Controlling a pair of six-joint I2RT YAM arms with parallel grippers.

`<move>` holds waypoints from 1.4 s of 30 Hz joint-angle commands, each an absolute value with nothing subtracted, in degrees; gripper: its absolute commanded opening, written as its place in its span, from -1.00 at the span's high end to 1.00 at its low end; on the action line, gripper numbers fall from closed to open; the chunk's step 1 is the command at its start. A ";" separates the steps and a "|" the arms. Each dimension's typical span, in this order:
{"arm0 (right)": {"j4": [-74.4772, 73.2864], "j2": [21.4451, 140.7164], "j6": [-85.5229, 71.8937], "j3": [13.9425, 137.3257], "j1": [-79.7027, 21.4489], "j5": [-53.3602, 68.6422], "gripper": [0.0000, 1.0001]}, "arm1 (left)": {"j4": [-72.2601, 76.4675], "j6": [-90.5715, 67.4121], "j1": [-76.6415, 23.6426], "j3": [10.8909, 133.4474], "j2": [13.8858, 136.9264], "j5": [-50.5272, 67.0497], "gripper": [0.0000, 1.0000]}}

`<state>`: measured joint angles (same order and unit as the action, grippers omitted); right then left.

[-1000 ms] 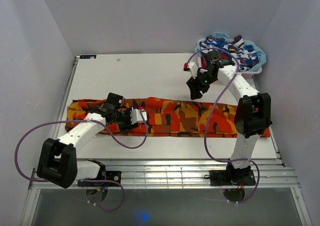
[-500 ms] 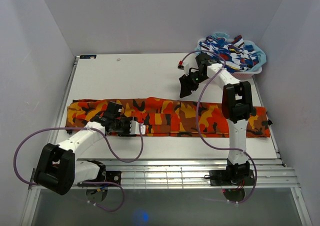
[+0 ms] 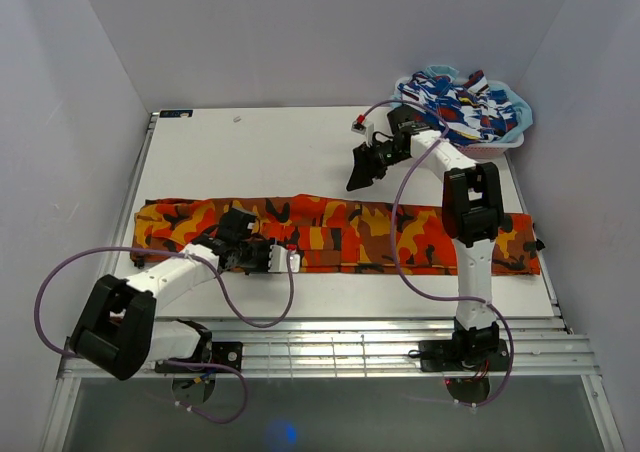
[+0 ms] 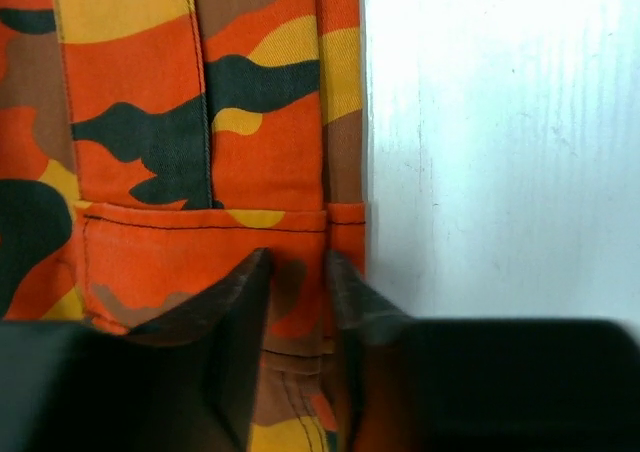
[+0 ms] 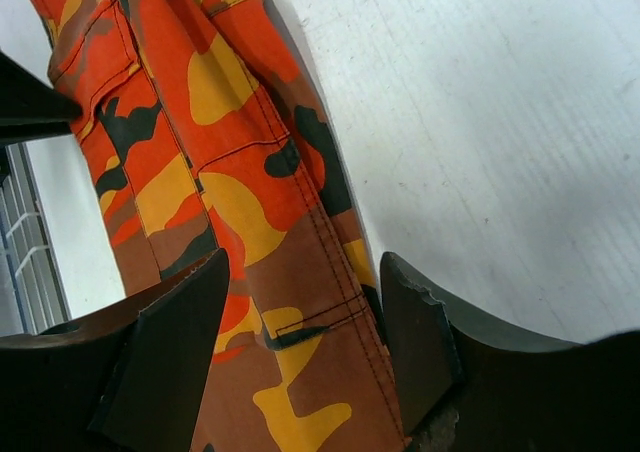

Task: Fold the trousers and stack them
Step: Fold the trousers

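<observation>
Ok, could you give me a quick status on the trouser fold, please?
Left gripper on near edge of the trousers, jaws narrow, grip unconfirmed. Right gripper open, empty, hovering beyond them. Trousers flat, long strip. Laundry basket far right, clear.

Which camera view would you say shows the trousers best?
The top external view: it shows the trousers end to end, a long strip lying across the table. The left wrist view gives only a close patch by their edge; the right wrist view only a slanted section.

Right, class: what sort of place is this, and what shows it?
Probably a robot test cell: left arm and right arm bolted to a white table, plain walls around it, and a basket of clothes.
</observation>
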<state>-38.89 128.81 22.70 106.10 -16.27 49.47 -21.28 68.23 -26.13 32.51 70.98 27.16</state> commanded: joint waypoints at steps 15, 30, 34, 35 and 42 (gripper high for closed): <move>-30.77 121.91 17.33 99.86 -21.00 59.05 -0.08 | -38.67 76.21 -31.20 29.35 69.26 32.96 0.92; -25.40 120.93 18.99 75.68 -27.33 47.91 0.34 | -32.78 28.48 -17.85 61.94 76.53 38.06 -0.06; -26.28 121.64 19.51 75.94 -27.33 47.72 0.37 | -36.55 29.18 -12.84 69.68 90.15 36.57 -0.07; -26.37 121.29 19.60 76.29 -27.42 47.81 0.37 | -38.91 32.40 -11.96 71.18 95.22 37.69 -0.07; -28.83 114.71 21.27 79.27 -27.33 51.33 -0.01 | -42.19 37.35 -10.81 75.23 103.53 44.81 -0.06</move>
